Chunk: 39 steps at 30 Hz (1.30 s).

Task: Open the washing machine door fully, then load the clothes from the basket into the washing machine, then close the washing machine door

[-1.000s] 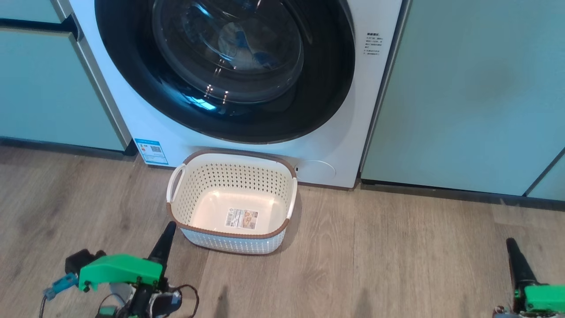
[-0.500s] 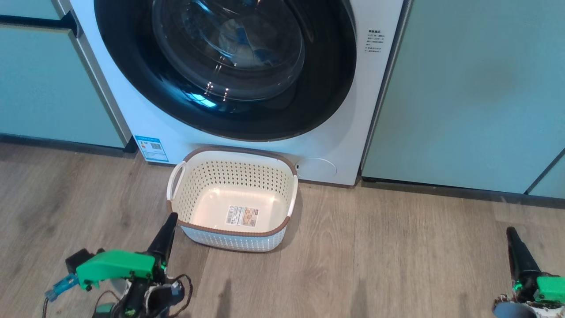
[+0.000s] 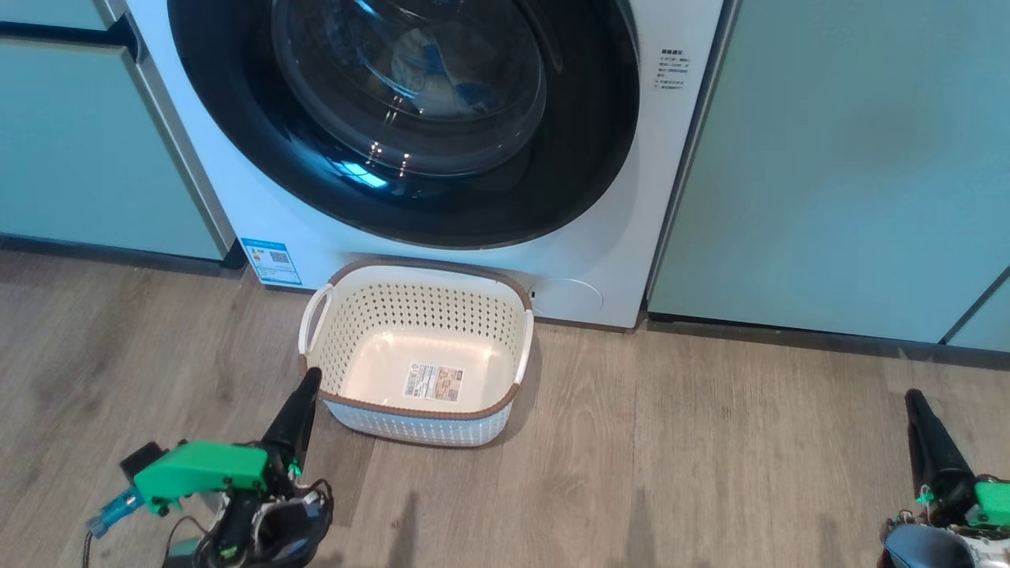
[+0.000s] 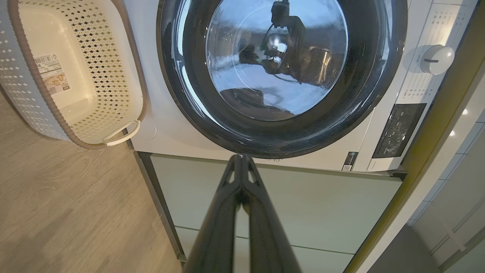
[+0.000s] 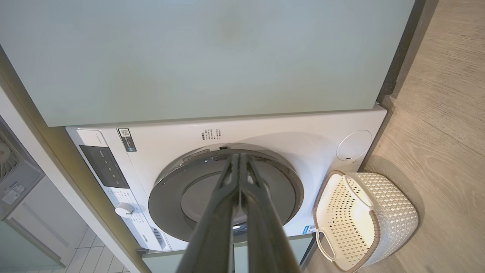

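Observation:
The washing machine (image 3: 631,237) stands white between teal cabinets. The washing machine door (image 3: 229,134), with a glossy black rim and a glass bowl, lies flush against its front. Through the glass I see pale clothes (image 3: 442,75) with blue bits inside the drum. The cream basket (image 3: 418,430) sits on the floor right under the door, with just a label on its bottom. My left gripper (image 3: 310,377) is shut, its tip by the basket's near left corner. My right gripper (image 3: 914,398) is shut far to the right over the floor. In the wrist views both grippers (image 4: 240,159) (image 5: 239,157) show fingers pressed together, holding nothing.
Teal cabinet doors (image 3: 828,158) flank the machine on both sides (image 3: 79,158). Wood floor (image 3: 671,473) spreads in front of it. The left wrist view shows a control panel with a dial (image 4: 435,58).
The whole head picture has slid up a little, so the camera has moved. Both gripper tips stand slightly higher in the view. Both stayed shut.

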{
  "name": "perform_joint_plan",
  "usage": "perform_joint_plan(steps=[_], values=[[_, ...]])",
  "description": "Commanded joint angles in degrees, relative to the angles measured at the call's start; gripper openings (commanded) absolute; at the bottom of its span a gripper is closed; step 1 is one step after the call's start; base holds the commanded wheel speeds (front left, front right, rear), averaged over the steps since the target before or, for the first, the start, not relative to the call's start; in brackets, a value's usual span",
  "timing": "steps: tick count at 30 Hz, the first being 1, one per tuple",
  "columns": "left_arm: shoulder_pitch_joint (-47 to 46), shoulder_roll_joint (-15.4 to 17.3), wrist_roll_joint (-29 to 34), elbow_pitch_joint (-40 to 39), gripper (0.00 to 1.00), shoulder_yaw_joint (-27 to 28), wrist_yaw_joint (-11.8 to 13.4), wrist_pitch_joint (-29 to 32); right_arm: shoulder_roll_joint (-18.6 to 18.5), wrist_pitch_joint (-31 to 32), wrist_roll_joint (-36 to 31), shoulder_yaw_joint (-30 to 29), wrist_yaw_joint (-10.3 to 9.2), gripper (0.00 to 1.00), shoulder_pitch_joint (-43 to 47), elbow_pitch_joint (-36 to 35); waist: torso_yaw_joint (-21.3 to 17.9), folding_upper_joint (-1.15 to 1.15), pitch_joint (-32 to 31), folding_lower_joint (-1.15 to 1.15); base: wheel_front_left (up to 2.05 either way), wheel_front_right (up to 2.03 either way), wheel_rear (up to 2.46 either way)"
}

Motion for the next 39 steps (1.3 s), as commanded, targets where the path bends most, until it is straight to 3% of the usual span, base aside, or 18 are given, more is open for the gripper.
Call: perform_joint_plan(steps=[1,39], values=[[-1.6,0.4,-0.3,-2.1,0.0,2.3,-0.1,0.4,-1.3,0.3,0.4,0.9,0.09,0.0,-3.1,-2.1,0.0,0.0,0.0,0.0,0.0,0.0,0.0],[-1.6,0.4,-0.3,-2.1,0.0,2.3,-0.1,0.4,-1.3,0.3,0.4,0.9,0.09,0.0,-3.1,-2.1,0.0,0.0,0.0,0.0,0.0,0.0,0.0]])
